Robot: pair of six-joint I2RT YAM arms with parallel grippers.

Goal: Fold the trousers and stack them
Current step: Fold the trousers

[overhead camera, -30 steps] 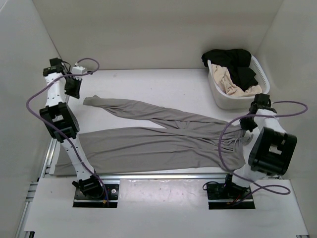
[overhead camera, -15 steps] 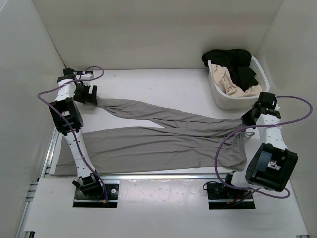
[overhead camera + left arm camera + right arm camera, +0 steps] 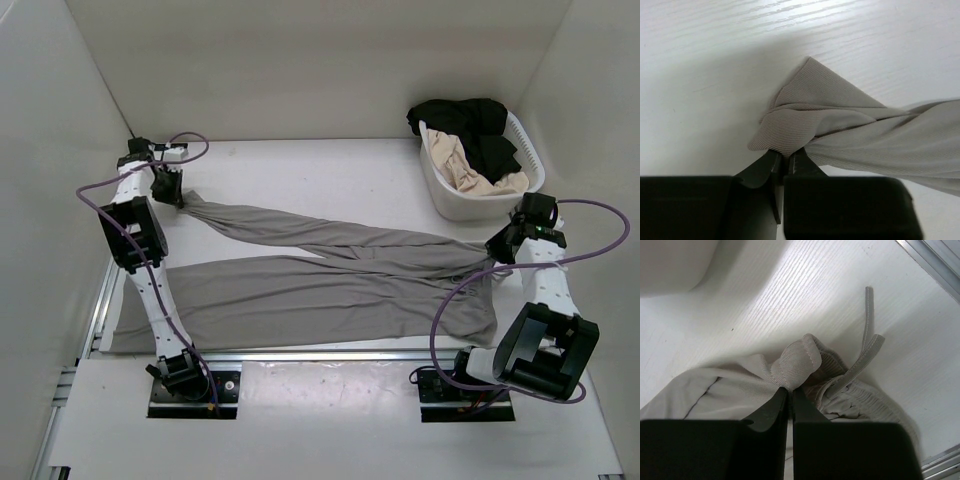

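The grey trousers point(image 3: 300, 295) lie spread across the table, legs to the left and gathered waist to the right. My left gripper point(image 3: 173, 193) is at the far left and shut on the cuff point(image 3: 805, 120) of the far leg, which bunches at the jaw tips point(image 3: 786, 155). My right gripper point(image 3: 503, 248) is shut on a pinch of the waistband point(image 3: 797, 362), its tips point(image 3: 790, 389) closed under the fold. A drawstring point(image 3: 868, 315) trails beside the waist.
A white basket point(image 3: 437, 195) stands at the back right, holding a black garment point(image 3: 470, 120) and a beige one point(image 3: 470, 175). White walls enclose the table on three sides. A metal rail point(image 3: 330, 355) runs along the near edge.
My left gripper moved right onto the far leg's cuff, opened, then shut on it and gathered the cloth. The right gripper kept its hold on the waist and rose a little.
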